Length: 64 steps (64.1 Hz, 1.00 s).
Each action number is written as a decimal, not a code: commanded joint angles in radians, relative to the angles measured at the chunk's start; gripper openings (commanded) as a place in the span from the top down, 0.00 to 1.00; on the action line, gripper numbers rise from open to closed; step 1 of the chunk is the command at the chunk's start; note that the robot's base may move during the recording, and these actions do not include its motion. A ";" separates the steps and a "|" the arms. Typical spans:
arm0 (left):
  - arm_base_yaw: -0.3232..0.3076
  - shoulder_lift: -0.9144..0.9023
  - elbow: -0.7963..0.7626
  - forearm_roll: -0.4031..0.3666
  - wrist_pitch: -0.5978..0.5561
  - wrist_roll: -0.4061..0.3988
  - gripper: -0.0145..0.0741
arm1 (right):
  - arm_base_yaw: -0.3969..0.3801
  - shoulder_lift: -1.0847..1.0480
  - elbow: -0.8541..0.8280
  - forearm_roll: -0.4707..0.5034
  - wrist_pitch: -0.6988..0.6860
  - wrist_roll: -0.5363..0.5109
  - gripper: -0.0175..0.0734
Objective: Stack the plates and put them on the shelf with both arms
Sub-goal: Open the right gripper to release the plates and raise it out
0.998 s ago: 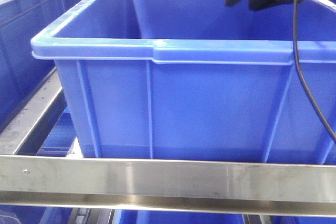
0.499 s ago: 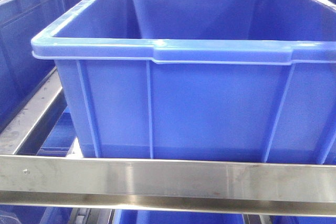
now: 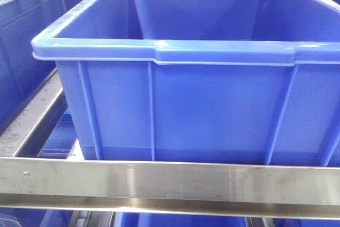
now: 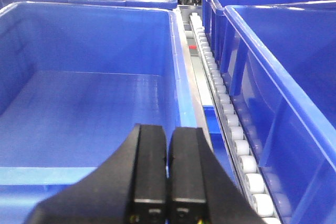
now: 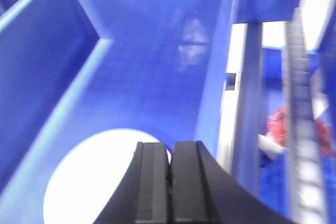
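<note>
Blue plastic crates (image 3: 180, 104) fill the front view, a steel shelf rail (image 3: 170, 182) along its bottom. In the right wrist view a pale plate (image 5: 89, 177) is held off the crate floor, lower left, its edge in the closed right gripper (image 5: 169, 187). The left gripper (image 4: 168, 182), clenched empty, sees no plate.
</note>
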 commanded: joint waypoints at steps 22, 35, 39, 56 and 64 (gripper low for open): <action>0.002 0.009 -0.034 -0.015 -0.082 -0.010 0.75 | -0.006 -0.373 0.114 -0.022 -0.015 -0.011 0.75; 0.002 0.009 -0.034 -0.015 -0.082 -0.010 0.75 | -0.006 -0.389 0.114 -0.022 -0.006 -0.011 0.75; 0.002 0.009 -0.034 -0.015 -0.082 -0.010 0.75 | -0.006 -0.389 0.114 -0.022 -0.017 -0.011 0.75; 0.002 0.009 -0.034 -0.015 -0.082 -0.010 0.75 | -0.007 -0.393 0.121 -0.104 -0.047 -0.011 0.75; 0.002 0.009 -0.034 -0.015 -0.082 -0.010 0.75 | -0.032 -0.424 0.147 -0.179 -0.051 -0.011 0.75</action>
